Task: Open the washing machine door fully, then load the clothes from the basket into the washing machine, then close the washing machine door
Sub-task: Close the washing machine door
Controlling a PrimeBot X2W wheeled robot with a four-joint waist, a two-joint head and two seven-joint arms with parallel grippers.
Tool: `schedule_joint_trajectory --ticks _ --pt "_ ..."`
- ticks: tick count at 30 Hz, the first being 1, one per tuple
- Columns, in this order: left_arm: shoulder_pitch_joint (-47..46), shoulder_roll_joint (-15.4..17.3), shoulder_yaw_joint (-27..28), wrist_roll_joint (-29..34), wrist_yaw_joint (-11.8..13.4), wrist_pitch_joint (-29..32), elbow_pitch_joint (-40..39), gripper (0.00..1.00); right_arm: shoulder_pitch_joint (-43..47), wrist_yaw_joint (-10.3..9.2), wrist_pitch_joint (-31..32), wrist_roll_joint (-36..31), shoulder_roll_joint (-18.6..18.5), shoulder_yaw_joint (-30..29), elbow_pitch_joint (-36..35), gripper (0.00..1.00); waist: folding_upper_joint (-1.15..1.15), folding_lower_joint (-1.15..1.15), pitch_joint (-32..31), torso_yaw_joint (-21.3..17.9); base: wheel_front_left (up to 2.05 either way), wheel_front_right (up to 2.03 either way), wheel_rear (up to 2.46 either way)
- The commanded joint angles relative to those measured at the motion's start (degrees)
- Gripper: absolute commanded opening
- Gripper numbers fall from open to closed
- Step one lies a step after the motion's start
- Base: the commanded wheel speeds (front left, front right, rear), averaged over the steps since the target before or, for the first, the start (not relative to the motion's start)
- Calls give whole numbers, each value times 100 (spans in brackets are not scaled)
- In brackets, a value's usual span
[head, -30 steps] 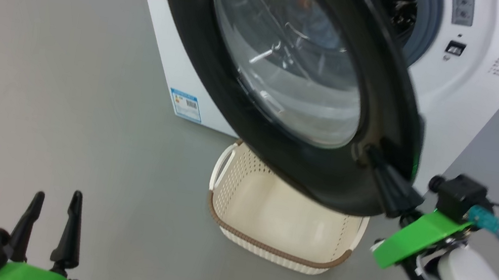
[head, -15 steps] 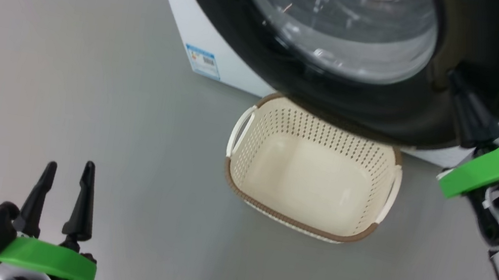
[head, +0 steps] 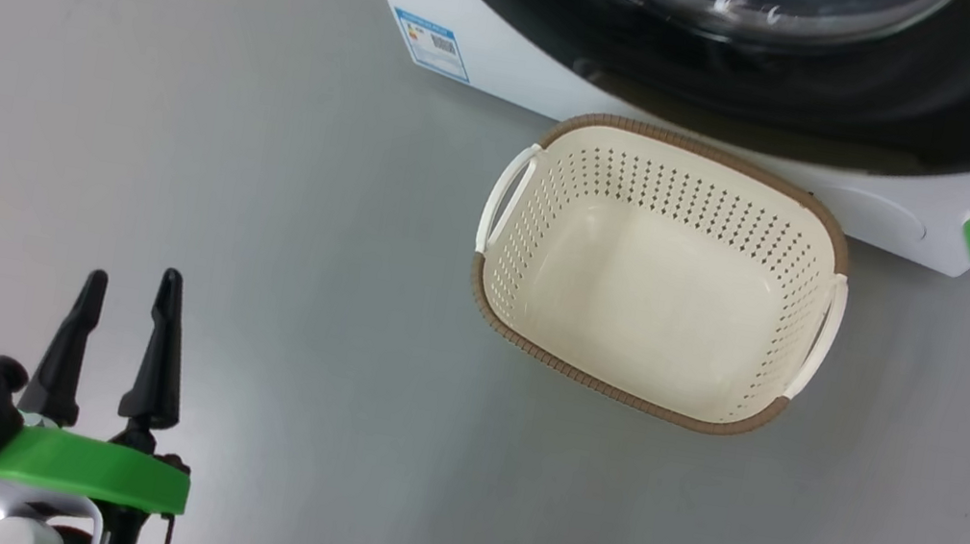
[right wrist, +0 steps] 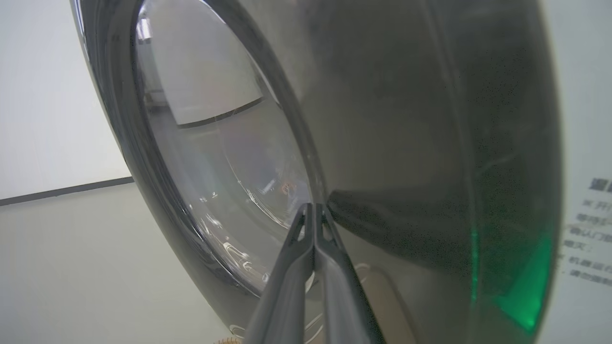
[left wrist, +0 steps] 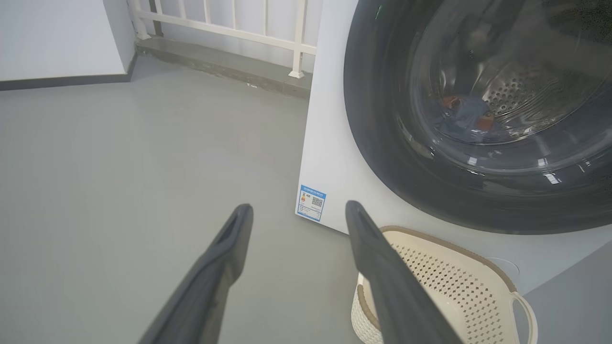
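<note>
Your right claw (right wrist: 311, 210): clenched, tips at the door (right wrist: 420, 143) — on its black rim.
Your left claw (head: 133, 275): released, over the floor (head: 266, 179).
Basket (head: 691, 141): just beside the washer (head: 516, 73).

I'd call this a home laundry corner: a big white box-shaped front-loading washing machine (left wrist: 330, 119) stands on a bare, smooth grey floor (head: 179, 117), with a small cream perforated plastic basket (head: 691, 139) with a brown rim band just in front of it. Soft blue fabric clothes (left wrist: 466, 119) lie in its steel drum (left wrist: 521, 91), behind the round glass door (left wrist: 377, 119) with its glossy black rim. Beyond, a white barred railing (left wrist: 300, 43) rises from a low grey kerb (left wrist: 215, 62), beside a plain white wall (left wrist: 52, 38) with a dark skirting strip (left wrist: 62, 82).
</note>
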Motion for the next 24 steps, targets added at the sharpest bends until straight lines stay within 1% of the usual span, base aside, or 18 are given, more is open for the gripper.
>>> schedule_joint_trajectory --ticks 1,7,13,23,24 --pt "-115 143 227 -33 -14 -37 -142 100 -101 6 -27 -41 -59 -19 -88 0 0 0 52 15 0 0 0" --pt "-142 145 280 -19 -14 -37 -156 100 -550 6 -27 -214 -83 -147 260 0 0 0 102 -8 0 0 0" --pt "-158 137 263 -21 -14 -37 -102 100 -775 6 -27 -247 -115 -96 477 0 0 0 77 -8 0 0 0" --pt "-144 164 251 -19 -14 -37 -36 100 -449 6 -27 -223 51 -58 389 0 0 0 -135 -84 0 0 0" --pt "-140 172 250 -18 -14 -37 -30 100 -381 6 -27 -222 68 -45 353 13 0 0 -172 -97 0 0 0"
